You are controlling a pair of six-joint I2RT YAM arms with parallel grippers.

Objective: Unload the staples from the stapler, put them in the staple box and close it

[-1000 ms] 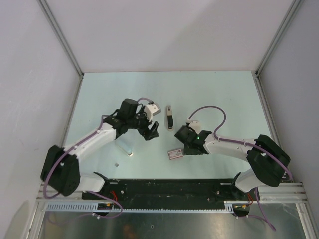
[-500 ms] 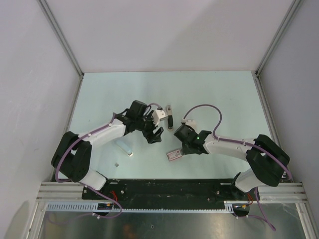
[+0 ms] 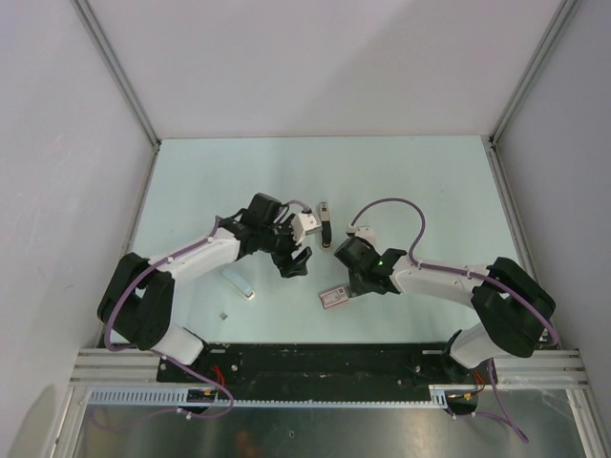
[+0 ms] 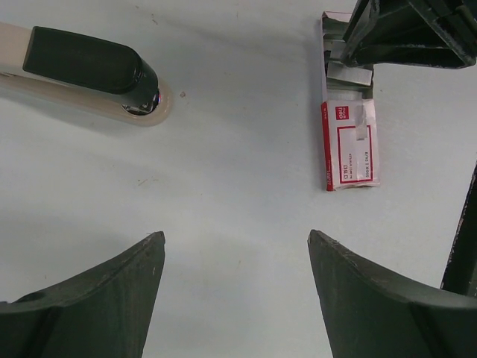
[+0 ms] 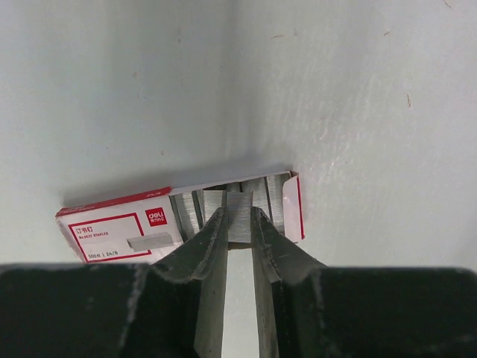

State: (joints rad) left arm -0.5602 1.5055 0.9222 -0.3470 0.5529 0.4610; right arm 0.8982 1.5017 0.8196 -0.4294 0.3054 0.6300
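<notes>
In the top view the red-and-white staple box (image 3: 334, 297) lies nearest the arm bases on the pale bench (image 3: 430, 186). The right hand (image 5: 238, 222) is at the box's open end. Its fingers are drawn narrow, and their tips pinch a grey strip of staples (image 5: 238, 203) that sits inside the box. The stapler (image 3: 326, 222) lies beyond this hand, at about 11 o'clock from it and apart from it.

The left hand (image 3: 294, 260) is spread wide and holds nothing, with bare bench between its fingers. The stapler is at about 1 o'clock from this hand, near it but not touching.

The right arm reaches in low from its base at 4 o'clock, its forearm stretched toward 9 o'clock and the wrist tipped down over the box. The left arm bends out from its base at 8 o'clock, its forearm running toward 2 o'clock, with the wrist tipped toward the bench.

The stapler rests flat on the bench, farthest out of these things. From above, its long axis runs close to 12–6 o'clock. In the left wrist view its rounded black nose, over a cream base, points toward 4 o'clock, and the body runs off the frame at 9 o'clock.
</notes>
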